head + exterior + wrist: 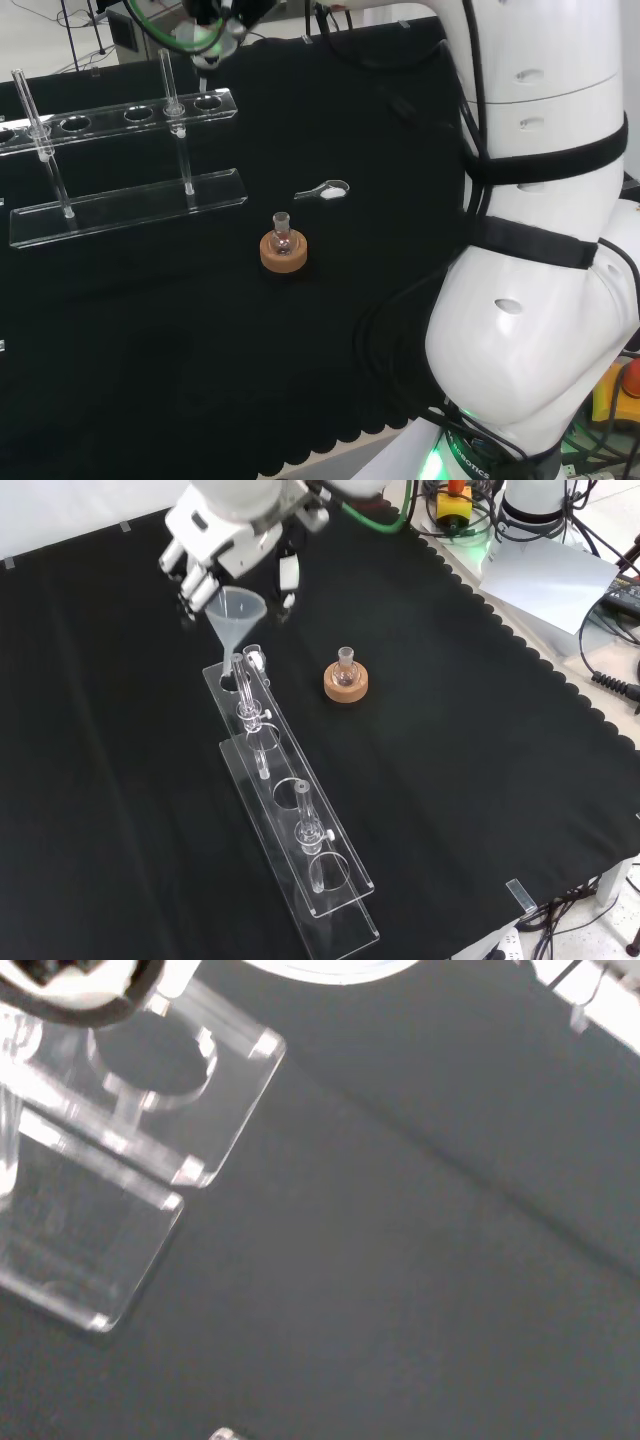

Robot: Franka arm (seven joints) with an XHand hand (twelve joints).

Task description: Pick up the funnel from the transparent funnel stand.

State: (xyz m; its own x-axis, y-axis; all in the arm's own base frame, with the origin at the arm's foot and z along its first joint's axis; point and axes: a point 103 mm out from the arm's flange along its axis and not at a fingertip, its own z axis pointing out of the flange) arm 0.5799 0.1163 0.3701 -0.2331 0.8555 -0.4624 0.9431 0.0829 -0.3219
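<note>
Here we find the funnel [236, 611] at the far end of the transparent funnel stand [300, 825] as the front view shows it, its wide translucent cone raised above the stand's upper shelf and its narrow stem pointing down toward the end hole; whether the stem is clear of that hole we cannot tell. The hand [205, 550] sits just beyond the stand's far end, right against the cone's rim, its fingers [192, 588] reaching down behind the cone. We judge that they are curled onto the rim, yet the contact itself is hidden, so we cannot tell for sure that the funnel is gripped. We take the funnel to be light, thin-walled and smooth, so it is likely to slip or tip in the fingers, and its slender stem could catch on the hole's edge if it is drawn sideways. The best hold seems to us to be the cone near its rim, pinched across the wall, with the lift going straight up from the stand. To the right of the stand in the front view, well apart, a small flask [346, 663] stands in a cork ring [346, 685]; we would keep the funnel away from it
</note>
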